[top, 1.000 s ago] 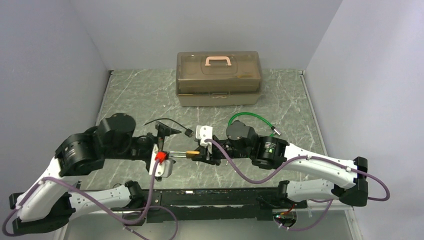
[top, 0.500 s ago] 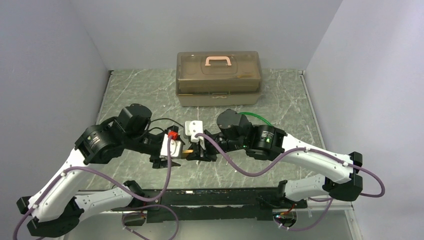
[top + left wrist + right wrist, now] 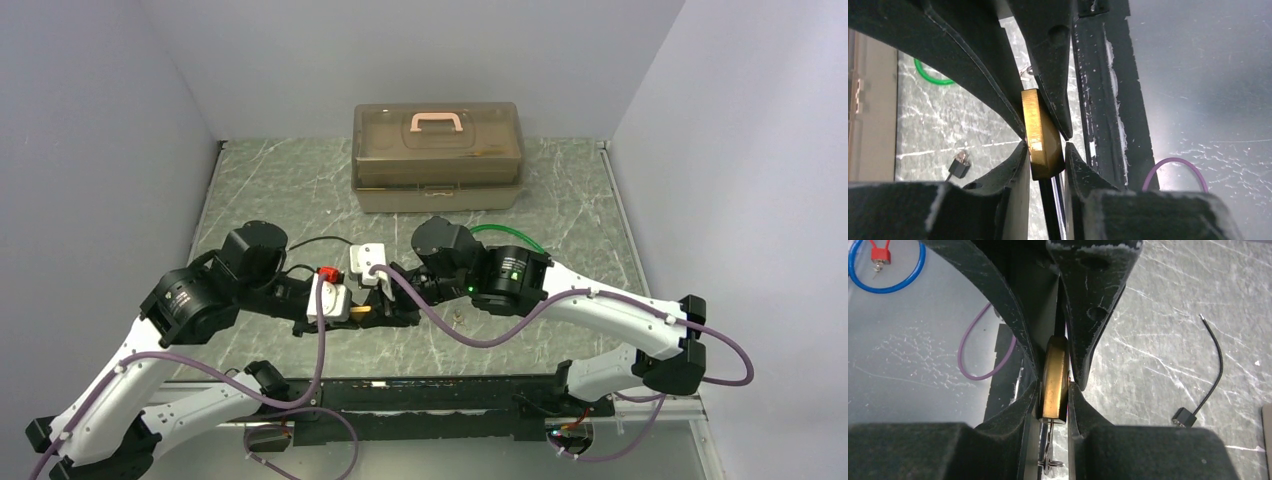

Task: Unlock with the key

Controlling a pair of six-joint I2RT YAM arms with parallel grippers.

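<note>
Brass padlock [image 3: 1040, 132] edge-on, pinched between left tool [image 3: 1044, 150], right tool [image 3: 1054, 387].

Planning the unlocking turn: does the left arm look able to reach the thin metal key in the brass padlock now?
Probably not. The left gripper is shut on the brass padlock, and the thin metal key sticks out its far end, between the clamped fingers of the right gripper.

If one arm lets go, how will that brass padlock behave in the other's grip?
Likely rigid and heavy for its size: the brass padlock looks solid metal. Its smooth faces, pinched at an end by the left gripper, may slip or pivot. The key with its ring would probably dangle.
</note>
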